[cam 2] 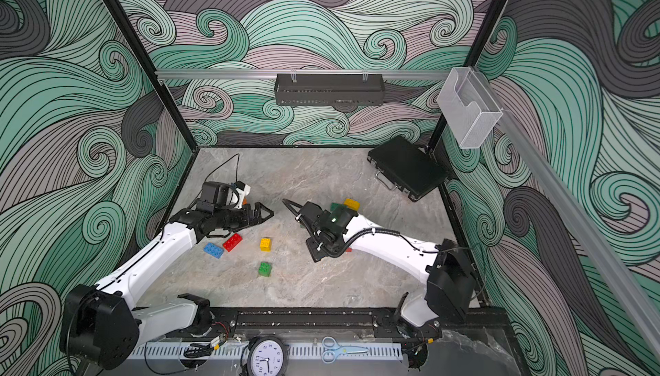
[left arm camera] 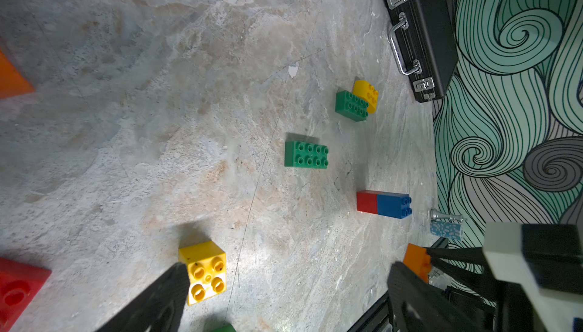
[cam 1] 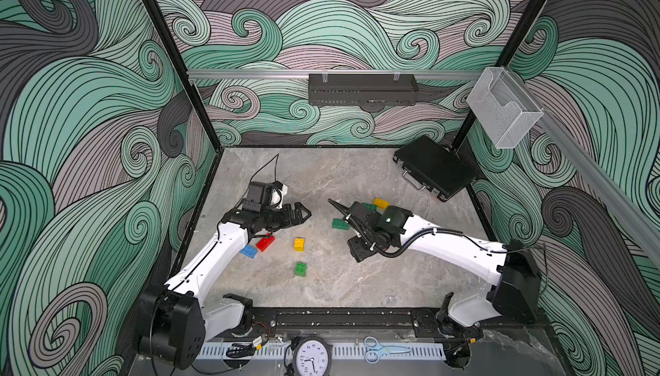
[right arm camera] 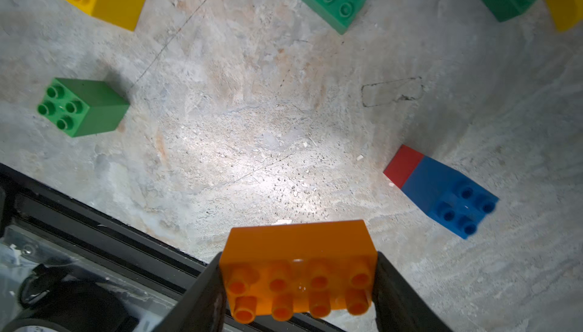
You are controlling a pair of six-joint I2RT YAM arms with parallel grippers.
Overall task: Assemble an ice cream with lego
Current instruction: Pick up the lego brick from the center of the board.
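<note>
Lego bricks (cam 1: 300,269) lay scattered on the marble table (cam 1: 357,177), a yellow square brick (cam 1: 299,244) mid-table. The left arm stretched low toward the centre, the left gripper (cam 1: 298,213) spread wide, holding nothing. The right arm bent down at the wrist, right of centre. The right gripper (right arm camera: 298,283) was clamped on an orange oblong brick (right arm camera: 296,245), its long axis running finger to finger, studs facing the wrist camera.

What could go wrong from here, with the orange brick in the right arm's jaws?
1. The right gripper holds the orange brick by its short ends, near the tips of the jaws; it may pivot or slip when pressed down.
2. The red-and-blue stack stands upright, studs pointing up, so it may tip if a brick is pressed onto it off-centre.
</note>
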